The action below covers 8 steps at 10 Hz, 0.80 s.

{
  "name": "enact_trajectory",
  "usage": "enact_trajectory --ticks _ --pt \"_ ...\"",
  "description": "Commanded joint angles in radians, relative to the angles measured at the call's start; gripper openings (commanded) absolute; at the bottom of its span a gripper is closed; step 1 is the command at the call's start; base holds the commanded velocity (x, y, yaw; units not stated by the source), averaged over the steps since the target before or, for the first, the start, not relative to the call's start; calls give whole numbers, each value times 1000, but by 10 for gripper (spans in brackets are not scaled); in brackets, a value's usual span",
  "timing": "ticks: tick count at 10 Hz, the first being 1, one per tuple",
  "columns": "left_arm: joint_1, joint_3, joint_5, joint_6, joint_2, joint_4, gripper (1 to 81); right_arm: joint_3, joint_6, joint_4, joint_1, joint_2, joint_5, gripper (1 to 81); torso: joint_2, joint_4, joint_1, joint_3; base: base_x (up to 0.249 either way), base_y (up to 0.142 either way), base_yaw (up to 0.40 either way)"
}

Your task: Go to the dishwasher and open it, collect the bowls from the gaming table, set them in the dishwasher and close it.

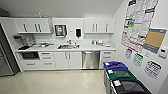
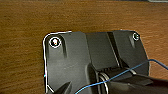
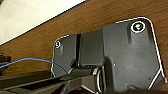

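Facing the shut dishwasher [image 1: 90, 60]; wrist views show brown wood [image 2: 25, 30].

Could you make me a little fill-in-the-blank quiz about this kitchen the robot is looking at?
1. The steel-fronted dishwasher under the counter has its door ____.
2. The sink is set into the counter to the ____ of the dishwasher in the head view.
3. Of the three bins by the right wall, the one nearest the dishwasher has a ____ lid.

Missing words: shut; left; blue
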Motion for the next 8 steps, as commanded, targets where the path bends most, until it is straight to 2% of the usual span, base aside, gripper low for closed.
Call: enact_trajectory --ticks 1,8 --pt "-56 10 48 3 -16 5 811 24 -3 -16 48 -21 -46 811 0 0 0 0 235 0 0" --pt "-56 10 48 3 -16 7 811 33 -4 -17 50 -22 -48 811 0 0 1 0 187 0 0"
